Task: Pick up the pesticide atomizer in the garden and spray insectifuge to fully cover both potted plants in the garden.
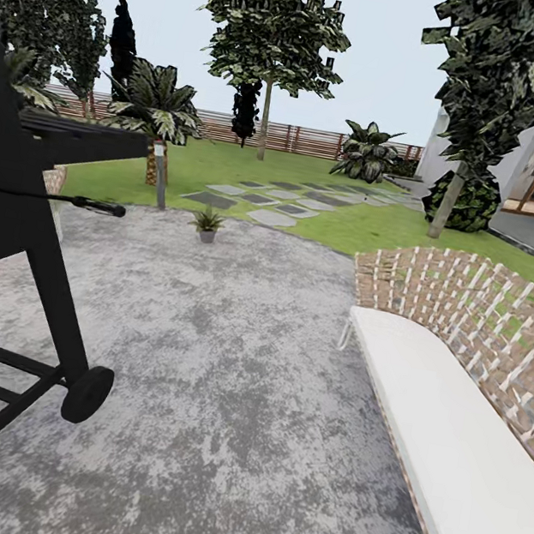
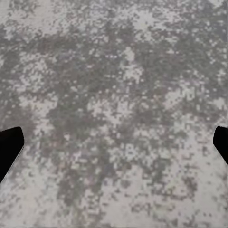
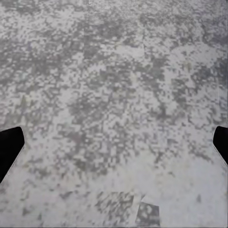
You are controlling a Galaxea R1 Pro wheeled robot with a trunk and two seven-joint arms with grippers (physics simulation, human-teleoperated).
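Head view: grey round patio (image 1: pixel 225 364) in the garden. One potted plant (image 1: pixel 207 224) stands at the patio's far edge, where paving meets lawn (image 1: pixel 231 170). Just beyond it, stepping stones (image 1: pixel 274 201) cross the lawn toward a slat fence (image 1: pixel 305 140), with a tree (image 1: pixel 275 34) before the fence. A grey bollard lamp (image 1: pixel 159 173) stands beside the patio's far edge, near the plant. A black wheeled grill (image 1: pixel 13 277) occupies the patio's left side; a woven bench with white seat (image 1: pixel 454 394) occupies its right side. The atomizer cannot be made out.

Left wrist view: left tool (image 2: pixel 114 142), fingertips (image 2: pixel 9 145) at opposite frame edges, spread wide and empty above the paving.

Right wrist view: right tool (image 3: pixel 114 142), fingertips (image 3: pixel 9 142) likewise spread wide and empty above the paving.
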